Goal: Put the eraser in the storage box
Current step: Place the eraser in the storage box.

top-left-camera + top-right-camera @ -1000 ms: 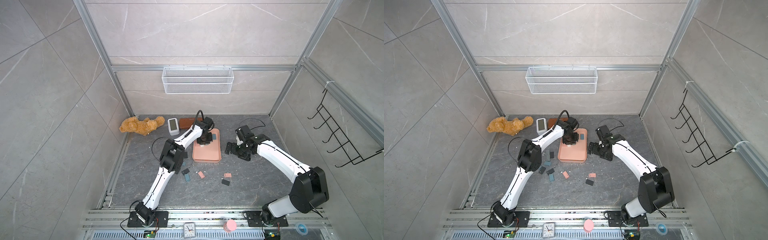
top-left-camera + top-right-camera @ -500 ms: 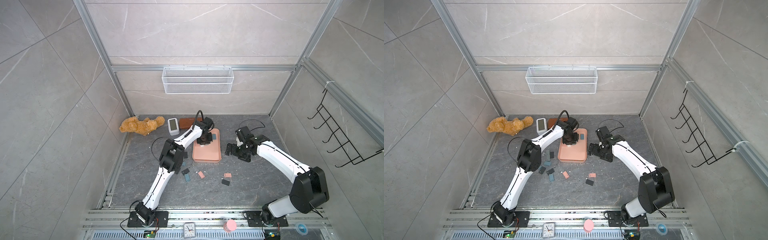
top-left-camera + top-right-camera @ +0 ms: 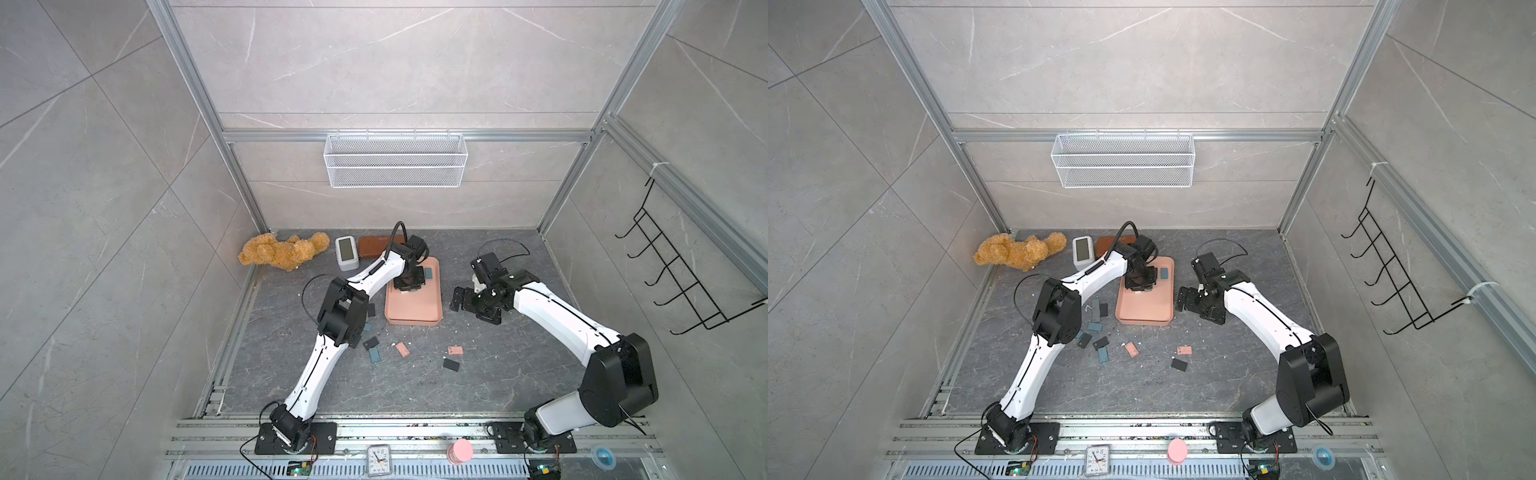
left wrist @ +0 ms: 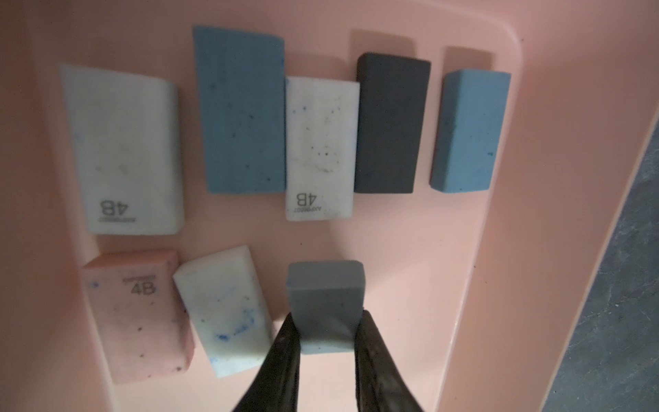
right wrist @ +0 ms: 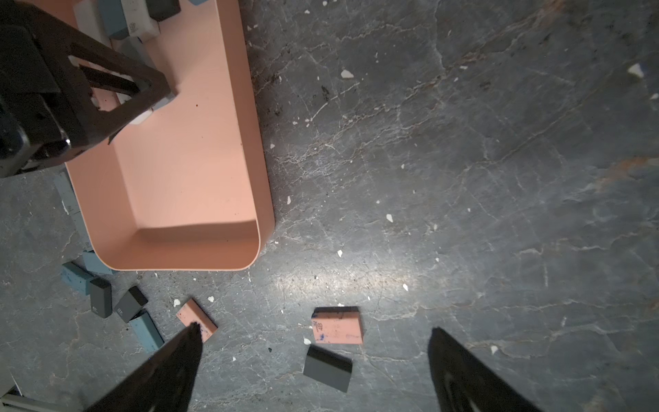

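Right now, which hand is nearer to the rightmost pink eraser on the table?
Right. The right hand hovers open over the table, a short way from the pink eraser. The left hand is farther off, down in the storage box, shut on a grey-blue eraser.

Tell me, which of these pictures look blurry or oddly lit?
Left wrist view: dim, the left gripper blurred where it pinches the grey eraser. Right wrist view: bright glare patch on the stone tabletop, dimmer edges. Both top views: sharp, evenly lit.
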Controlling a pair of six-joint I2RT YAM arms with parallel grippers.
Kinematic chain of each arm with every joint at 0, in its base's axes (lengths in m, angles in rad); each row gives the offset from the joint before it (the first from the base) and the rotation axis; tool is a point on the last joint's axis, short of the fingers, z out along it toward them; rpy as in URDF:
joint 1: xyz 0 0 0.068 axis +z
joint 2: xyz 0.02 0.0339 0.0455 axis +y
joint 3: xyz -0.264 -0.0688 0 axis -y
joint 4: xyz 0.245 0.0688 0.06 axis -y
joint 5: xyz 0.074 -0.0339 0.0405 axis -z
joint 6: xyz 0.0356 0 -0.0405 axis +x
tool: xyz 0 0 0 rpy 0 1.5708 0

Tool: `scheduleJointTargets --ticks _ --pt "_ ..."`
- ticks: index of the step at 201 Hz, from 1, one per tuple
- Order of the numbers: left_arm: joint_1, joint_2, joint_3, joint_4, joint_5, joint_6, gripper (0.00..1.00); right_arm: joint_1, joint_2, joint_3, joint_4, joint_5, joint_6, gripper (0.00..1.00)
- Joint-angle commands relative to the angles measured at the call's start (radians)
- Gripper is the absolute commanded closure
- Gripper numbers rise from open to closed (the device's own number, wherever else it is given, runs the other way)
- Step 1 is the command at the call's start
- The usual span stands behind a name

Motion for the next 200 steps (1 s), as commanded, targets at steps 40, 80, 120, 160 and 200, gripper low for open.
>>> scheduleJointTargets --ticks 40,80,120,160,200 --pt "-0.01 -0.056 -0.012 -0.034 0.037 -0.012 0.73 -0.005 -0.022 -0.013 -0.004 -0.008 -0.009 0.0" --pt "-0.009 -0.058 -0.018 -0.039 0.036 -0.008 0.7 -0.005 -0.024 -0.015 -0.003 -0.006 -0.009 0.0" --pt "-0.009 -0.061 -0.023 -0.039 0.032 -0.008 0.67 -0.006 -0.021 -0.012 -0.005 -0.006 -0.011 0.0" --pt "-0.01 -0.062 -0.021 -0.036 0.031 -0.011 0.63 -0.005 -0.019 -0.007 -0.004 -0.011 -0.009 0.0" --pt "-0.009 -0.061 -0.005 -0.036 0.032 -0.011 0.62 -0.005 -0.025 -0.009 -0.006 -0.009 -0.005 0.0"
